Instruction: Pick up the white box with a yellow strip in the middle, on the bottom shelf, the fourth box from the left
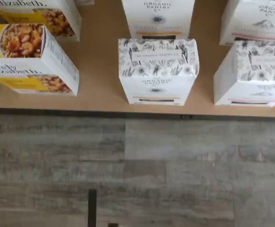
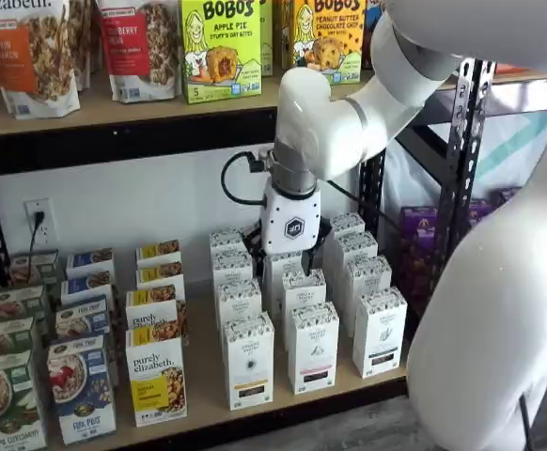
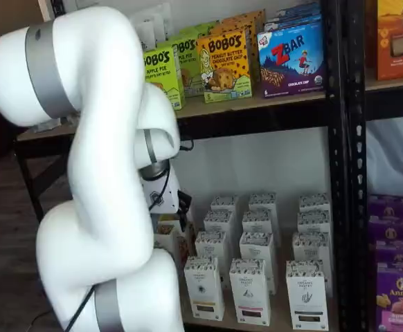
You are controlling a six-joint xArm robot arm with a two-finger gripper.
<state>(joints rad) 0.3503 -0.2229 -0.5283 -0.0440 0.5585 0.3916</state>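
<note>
The white box (image 2: 249, 361) stands upright at the front of the bottom shelf (image 2: 283, 406), at your gripper's (image 2: 286, 256) seven o'clock, jaws hidden but evidently spread wide.

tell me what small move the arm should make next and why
Probably a short descent toward the front tall white carton with the speckled top. The wrist view has it centred, next to the purely elizabeth granola box, and in a shelf view the white gripper hangs above the white rows, holding nothing.
</note>
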